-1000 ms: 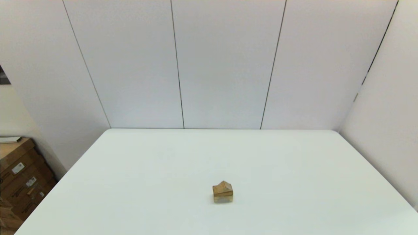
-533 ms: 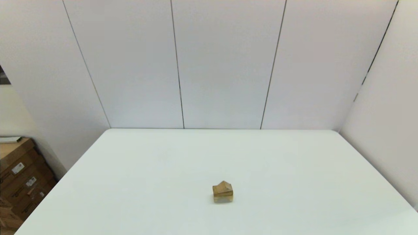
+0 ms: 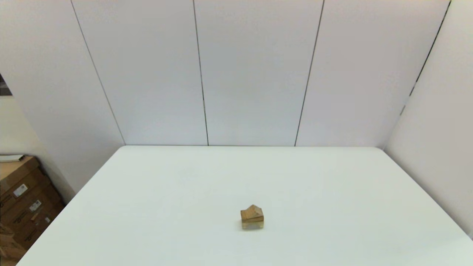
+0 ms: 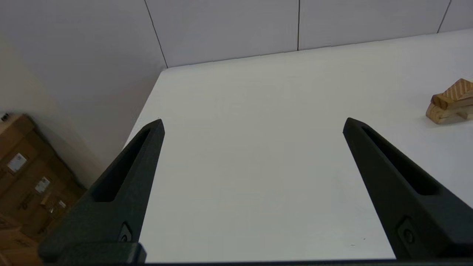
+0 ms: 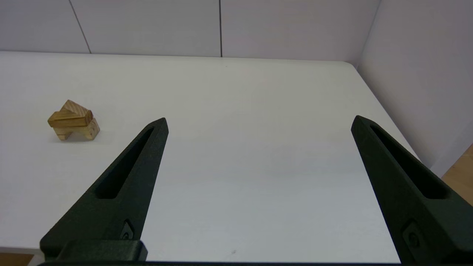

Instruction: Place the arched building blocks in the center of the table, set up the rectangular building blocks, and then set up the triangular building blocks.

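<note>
Near centre of the counter (image 3: 332, 177), the arched building blocks (image 5: 79, 132), rectangular building blocks (image 5: 70, 119) and triangular building blocks (image 5: 75, 107) sit stacked; I hold left gripper (image 4: 252, 123) and right gripper (image 5: 259, 122) wide, empty, parked near; any nudge could topple it.

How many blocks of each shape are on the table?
Arch block: 1
Bar: 1
Triangle block: 1
Total: 3, stacked in one pile on the table, arch at the bottom, triangle on top.
</note>
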